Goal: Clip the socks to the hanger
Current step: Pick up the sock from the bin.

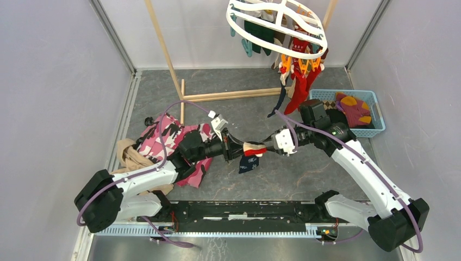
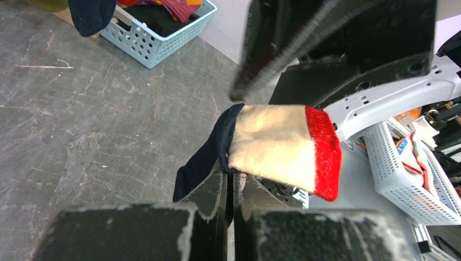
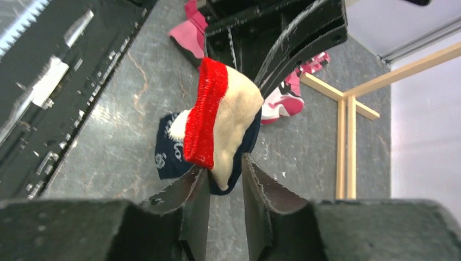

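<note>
While L pincer (image 2: 231, 182) is clamping the navy sock (image 2: 272, 144), R pincer (image 3: 223, 168) is straddling its cream-red cuff, jaws apart; can't tell if gripping; foot partly hidden.

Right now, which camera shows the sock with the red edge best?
The left wrist view. There the sock fills the middle, its cream part and red edge spread flat, navy body hanging below. The right wrist view shows it bunched and edge-on; the top view shows it tiny.
</note>
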